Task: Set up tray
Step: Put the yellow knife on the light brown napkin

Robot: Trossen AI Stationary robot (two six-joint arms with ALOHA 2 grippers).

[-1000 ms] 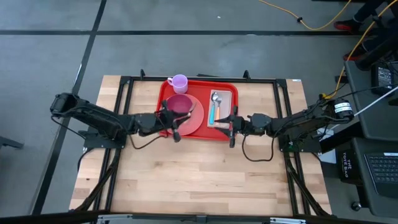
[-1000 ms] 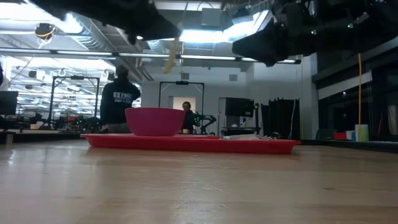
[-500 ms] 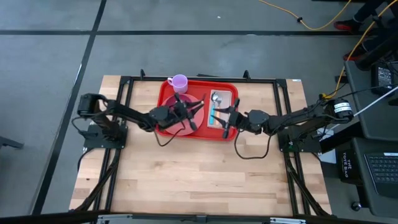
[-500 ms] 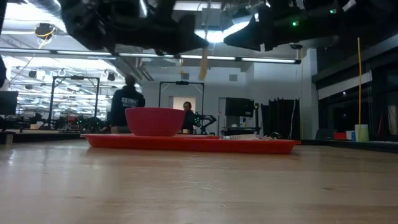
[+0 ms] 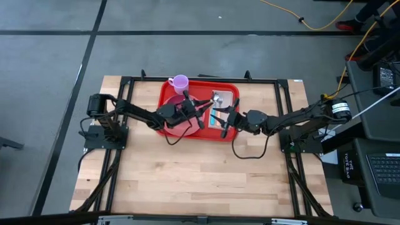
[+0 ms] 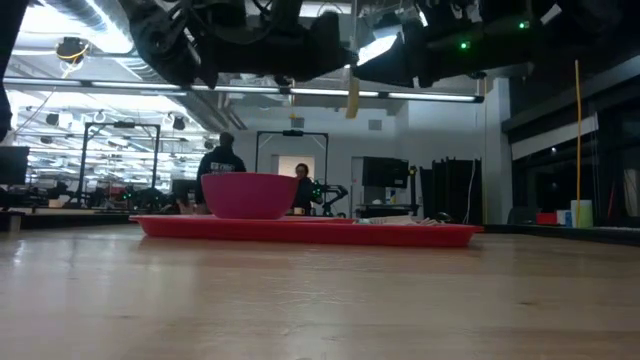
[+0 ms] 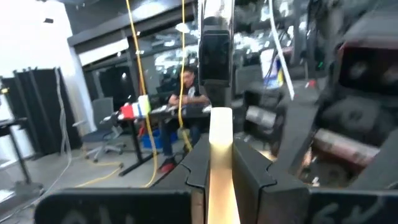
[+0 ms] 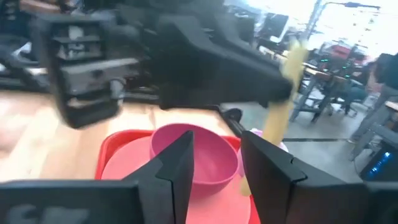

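Hovering above the tray (image 5: 230, 91), both grippers meet over its middle, raised well clear of it in the low view. Lying at the far centre of the wooden table (image 5: 200, 175), between the two arm bases, bright red tray (image 6: 300, 229) directly beneath both sets of fingers. Left gripper (image 5: 201, 112) reaching in over the salmon-pink plate (image 5: 177, 129) and the magenta bowl (image 6: 249, 195), fingers pressed together on a slim pale yellow stick-like utensil (image 7: 220, 168); seen hanging upright from the dark arm in the low view (image 6: 352, 99), kind of utensil not discernible. Right gripper (image 5: 226, 120) poised over the tray's right half, just beside the other gripper, fingers parted with nothing between them; bowl (image 8: 194, 155) and plate visible through the gap in the right wrist view, yellow utensil (image 8: 281, 93) farther off. Resting on the tray: plate and bowl on the left side, spoon (image 5: 217, 97) and a teal-handled utensil (image 5: 213, 115) on the right side, partly hidden by the right arm. Standing at the tray's far left corner, a lilac cup (image 5: 180, 82), on the rim or just inside it, hard to tell which. Beyond the table, two people (image 6: 222, 165) in the workshop behind, one standing in a dark top, one seated farther back.
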